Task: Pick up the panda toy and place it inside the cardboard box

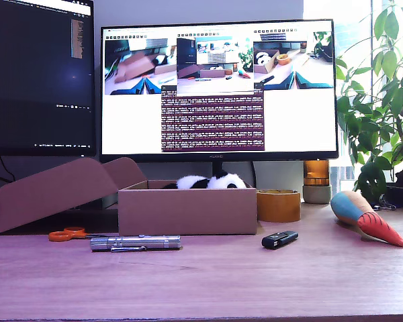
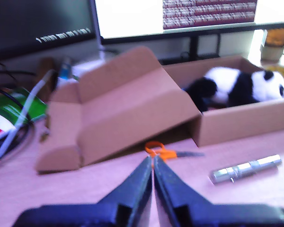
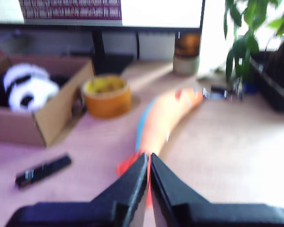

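Grippers both closed, empty

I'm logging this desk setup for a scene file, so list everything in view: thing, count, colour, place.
panda toy: one, black and white, inside the box.
cardboard box: one, brown, desk centre, flap open toward the exterior view's left.
scissors: one, orange handles, under the flap.
metal cylinder: one, silver, in front of the box.
small black device: one, black, desk front.
round container: one, yellow-brown, beside the box.
carrot plush: one, teal and orange, exterior view's right.
monitors: two, behind.
plant: one, green, exterior view's right.
my first gripper: dark fingers together.
my second gripper: dark fingers together.
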